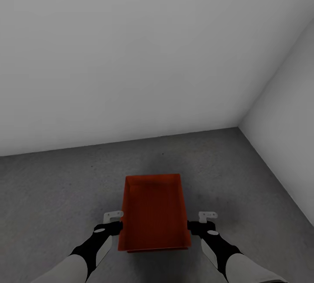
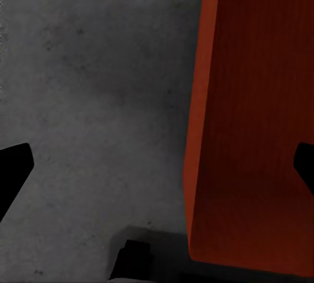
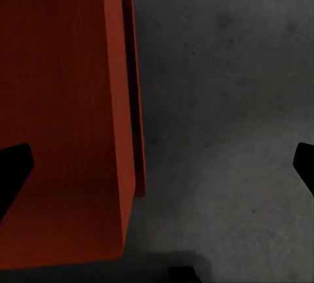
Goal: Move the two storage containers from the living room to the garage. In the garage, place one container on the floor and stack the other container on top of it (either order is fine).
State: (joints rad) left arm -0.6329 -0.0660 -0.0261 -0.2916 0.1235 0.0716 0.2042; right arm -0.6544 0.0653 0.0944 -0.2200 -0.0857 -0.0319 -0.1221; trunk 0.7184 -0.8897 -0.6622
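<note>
In the garage, an orange-red storage container (image 1: 153, 212) lies on the dark grey floor (image 1: 61, 187), straight ahead of me. A second red rim (image 3: 139, 99) shows just under its side wall, so it seems to rest on the other container. My left gripper (image 1: 114, 223) is open at its left wall. In the left wrist view (image 2: 157, 165) one fingertip (image 2: 14, 170) is over the floor and the other over the bin's ribbed inside (image 2: 255, 113). My right gripper (image 1: 201, 223) is open at the right wall, straddling it the same way (image 3: 157, 165).
Plain white walls stand ahead (image 1: 131, 56) and to the right (image 1: 288, 113), meeting in a corner at the far right. Rough grey floor spreads around the bins on both sides.
</note>
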